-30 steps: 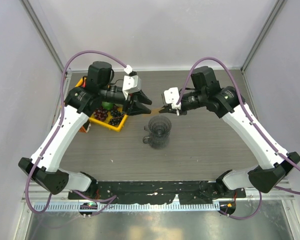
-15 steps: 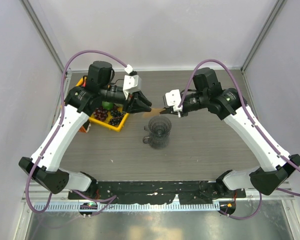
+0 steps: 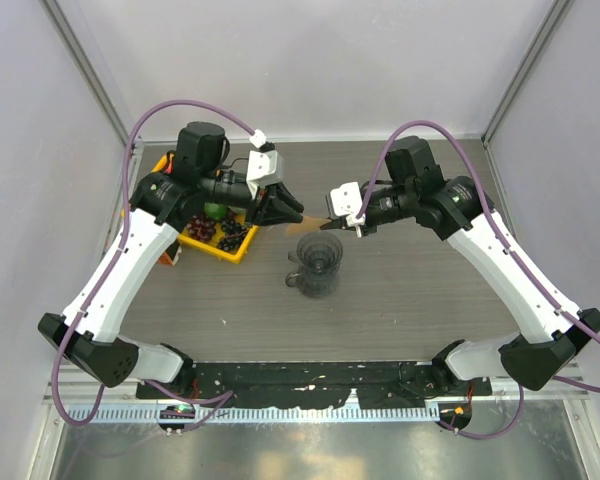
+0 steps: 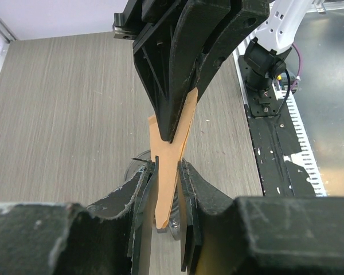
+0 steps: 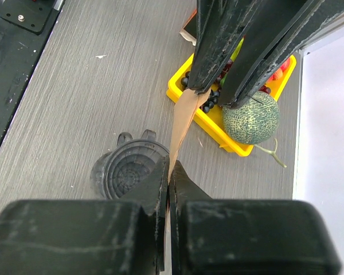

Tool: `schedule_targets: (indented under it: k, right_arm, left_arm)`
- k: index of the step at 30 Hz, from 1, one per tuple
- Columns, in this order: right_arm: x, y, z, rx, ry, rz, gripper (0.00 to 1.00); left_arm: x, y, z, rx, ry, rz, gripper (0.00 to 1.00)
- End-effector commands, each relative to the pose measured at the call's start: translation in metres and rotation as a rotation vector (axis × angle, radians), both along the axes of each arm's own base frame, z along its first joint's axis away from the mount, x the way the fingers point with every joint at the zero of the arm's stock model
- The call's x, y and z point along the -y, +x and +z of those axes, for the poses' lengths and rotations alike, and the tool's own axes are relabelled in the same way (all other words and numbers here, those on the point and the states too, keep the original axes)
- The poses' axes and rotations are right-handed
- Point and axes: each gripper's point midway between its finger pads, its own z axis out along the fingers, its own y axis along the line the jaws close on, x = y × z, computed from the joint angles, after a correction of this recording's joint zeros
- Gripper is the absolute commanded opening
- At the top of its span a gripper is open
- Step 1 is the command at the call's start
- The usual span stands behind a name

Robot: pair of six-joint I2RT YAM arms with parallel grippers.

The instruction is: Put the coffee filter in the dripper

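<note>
The coffee filter (image 3: pixel 310 217), a thin light-brown paper, hangs in the air between my two grippers, just above the far rim of the dripper (image 3: pixel 318 262). My left gripper (image 3: pixel 292 214) comes in from the left. In the left wrist view its jaws (image 4: pixel 167 166) stand part open around the coffee filter (image 4: pixel 171 143). My right gripper (image 3: pixel 327 222) pinches the opposite edge. In the right wrist view its jaws (image 5: pixel 169 169) are pressed flat on the coffee filter (image 5: pixel 183 123). The clear ribbed dripper (image 5: pixel 126 172) stands upright on a glass mug with nothing inside.
A yellow tray (image 3: pixel 236 256) sits at the back left, behind my left arm, with dark grapes and a netted melon (image 5: pixel 249 117) in it. White enclosure walls close off the back and both sides. The black base rail (image 3: pixel 300 380) runs along the near edge.
The left jaws have narrowed around the filter. The right gripper has barely moved, still pinching the filter. The dripper has not moved.
</note>
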Motion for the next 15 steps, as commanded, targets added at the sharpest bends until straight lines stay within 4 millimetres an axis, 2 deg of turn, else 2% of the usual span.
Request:
schedule_targets:
  k: [1, 9, 15]
  right_arm:
    - [0.0001, -0.0026, 0.0089, 0.031, 0.014, 0.010, 0.05]
    - [-0.0004, -0.0024, 0.0059, 0.030, 0.006, 0.016, 0.05]
    - [-0.0032, -0.0016, 0.0114, 0.034, 0.022, 0.023, 0.05]
  left_arm:
    - [0.0007, -0.0036, 0.0183, 0.074, -0.031, -0.022, 0.27]
    - [0.0024, -0.0030, 0.0184, 0.072, -0.034, -0.029, 0.27]
    - [0.0031, -0.0015, 0.0152, 0.069, -0.027, -0.023, 0.27]
